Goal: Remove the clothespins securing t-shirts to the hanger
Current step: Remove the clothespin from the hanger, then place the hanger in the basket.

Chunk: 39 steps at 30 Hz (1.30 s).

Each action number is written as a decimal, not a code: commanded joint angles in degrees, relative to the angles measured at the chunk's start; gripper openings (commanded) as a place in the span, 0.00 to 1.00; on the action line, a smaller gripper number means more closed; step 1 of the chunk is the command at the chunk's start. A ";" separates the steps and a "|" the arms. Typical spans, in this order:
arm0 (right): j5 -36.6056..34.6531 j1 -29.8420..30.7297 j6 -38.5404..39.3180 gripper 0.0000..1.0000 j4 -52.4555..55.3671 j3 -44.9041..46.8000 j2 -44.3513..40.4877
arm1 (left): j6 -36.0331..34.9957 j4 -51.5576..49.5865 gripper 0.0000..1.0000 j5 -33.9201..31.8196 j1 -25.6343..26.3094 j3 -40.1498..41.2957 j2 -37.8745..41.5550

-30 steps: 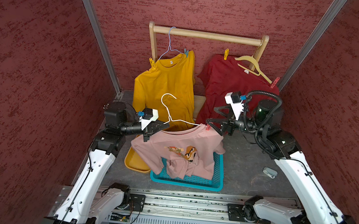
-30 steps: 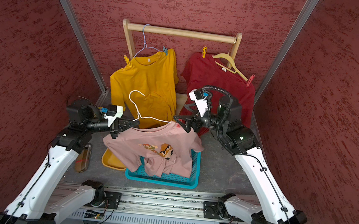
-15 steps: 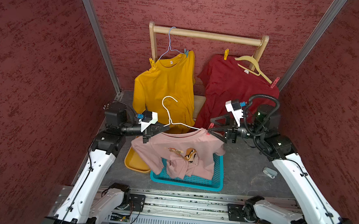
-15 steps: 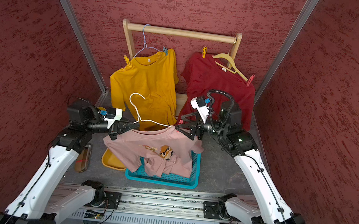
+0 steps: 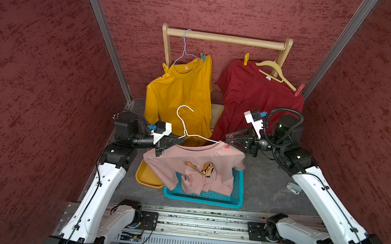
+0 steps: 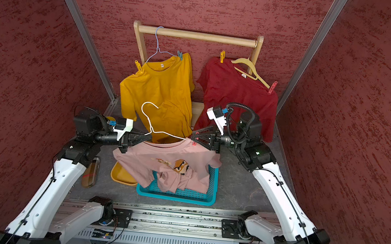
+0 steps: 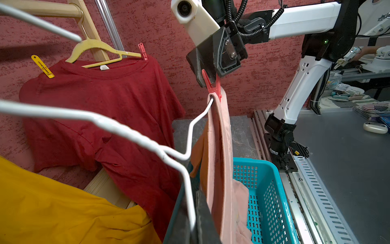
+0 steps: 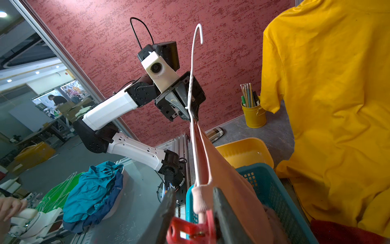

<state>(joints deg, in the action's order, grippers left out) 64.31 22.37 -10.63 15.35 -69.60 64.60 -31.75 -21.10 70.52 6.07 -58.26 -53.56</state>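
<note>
Left gripper point(image 5: 179, 140) is closed tight on the white wire hanger point(image 5: 184, 126), at the end toward the left arm. The hanger is held above the teal basket point(image 5: 237, 197). The pale pink t-shirt point(image 5: 193, 156) is draped from it, with the lower cloth bunched in the basket. Right gripper point(image 7: 209, 81) is clamped on the tails of the red clothespin point(image 7: 213, 88). That pin is seated over the pink collar edge and the hanger's far end.

At the wooden rail point(image 5: 222, 38), the mustard t-shirt point(image 5: 180, 94) is pegged by a yellow clothespin point(image 5: 165, 69) and a light blue clothespin point(image 5: 202, 57). The dark red t-shirt point(image 5: 253, 96) is pegged by a second yellow clothespin point(image 5: 246, 59) and a pinkish-red clothespin point(image 5: 299, 89).
</note>
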 commanded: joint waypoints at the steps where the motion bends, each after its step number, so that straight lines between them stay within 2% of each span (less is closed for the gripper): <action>1: 1.36 -0.33 -0.53 0.24 -2.46 0.35 -0.44 | 0.55 1.85 0.00 1.46 -0.26 0.24 0.65; 8: -0.08 -0.31 -0.01 0.09 -0.68 -0.13 -0.52 | 1.50 3.04 0.00 1.12 -0.26 -0.21 -0.22; 11: -3.21 -0.31 1.15 0.00 0.95 -1.07 -1.33 | 1.58 2.60 0.00 0.85 -0.16 -1.44 -1.15; 16: -12.22 -0.40 2.61 0.00 2.90 -3.28 -4.46 | 0.41 -0.09 0.00 1.18 1.32 -4.59 -3.55; 22: -19.13 -0.49 2.59 0.00 3.74 -4.51 -8.09 | -1.02 -1.27 0.00 -1.04 6.67 -5.61 -6.93; 28: -24.14 -0.49 2.52 0.00 5.86 -3.84 -8.87 | 0.30 1.79 0.00 -6.60 15.33 -2.17 -11.29; 31: -26.44 -0.48 1.96 0.00 6.82 -3.09 -8.77 | 6.78 8.83 0.01 -9.12 17.95 2.70 -13.51; 33: -27.08 -0.49 1.01 0.00 6.42 -1.93 -8.96 | 9.18 11.88 0.04 -13.45 20.22 5.94 -14.97; 35: -27.01 -0.51 -0.33 0.00 5.23 -0.15 -9.14 | 12.74 14.23 0.05 -20.85 22.47 8.81 -16.68; 39: -26.69 -0.49 -4.18 0.00 1.13 4.05 -9.05 | 17.32 16.08 0.20 -28.21 23.76 12.35 -19.33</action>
<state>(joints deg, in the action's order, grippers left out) 38.83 22.22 -11.29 19.59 -67.66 55.77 -20.14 -9.82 50.72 29.41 -47.00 -72.55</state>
